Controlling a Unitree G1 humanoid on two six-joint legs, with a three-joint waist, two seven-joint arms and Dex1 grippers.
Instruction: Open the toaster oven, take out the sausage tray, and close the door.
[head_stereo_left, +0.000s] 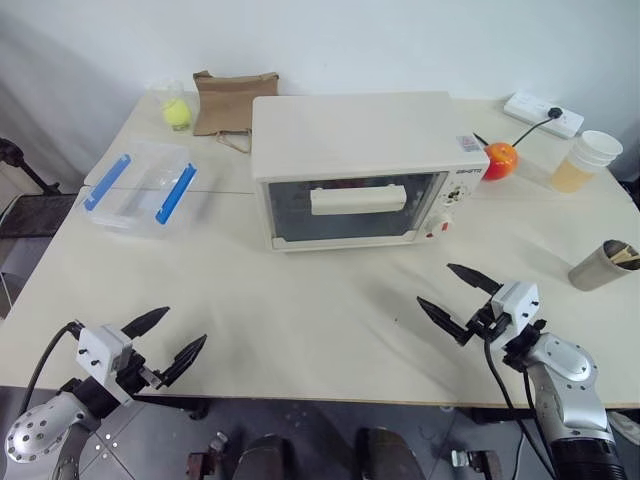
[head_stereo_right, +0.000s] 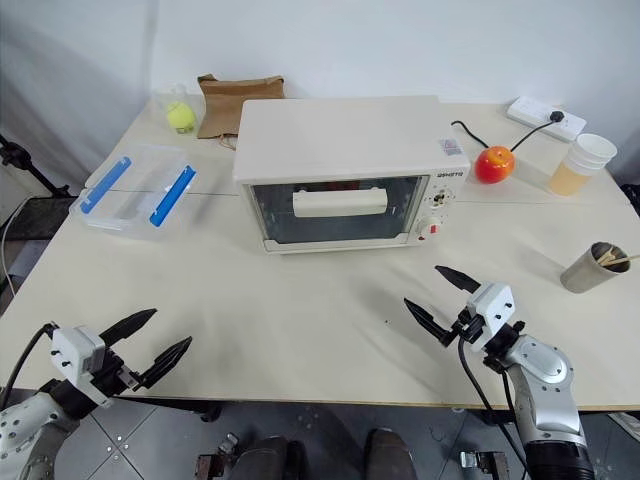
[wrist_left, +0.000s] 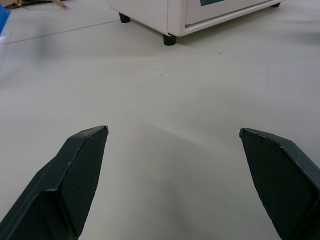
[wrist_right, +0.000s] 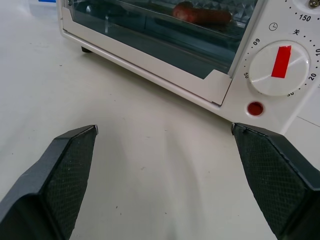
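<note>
1. We see the toaster oven (head_stereo_left: 365, 165) at the middle of the tabletop (head_stereo_left: 300, 320), toward its far side, with the door (head_stereo_left: 355, 205) shut.
2. Through the glass, the right wrist view gives us a red sausage (wrist_right: 202, 15) inside; the tray itself we cannot make out.
3. Our left gripper (head_stereo_left: 165, 340) hovers at the near left edge, jaws spread wide and empty, well apart from the oven.
4. Our right gripper (head_stereo_left: 458, 295) hangs near the oven's right front corner, jaws wide apart and empty, the red light (wrist_right: 255, 108) just beyond the right jaw's tip.
</note>
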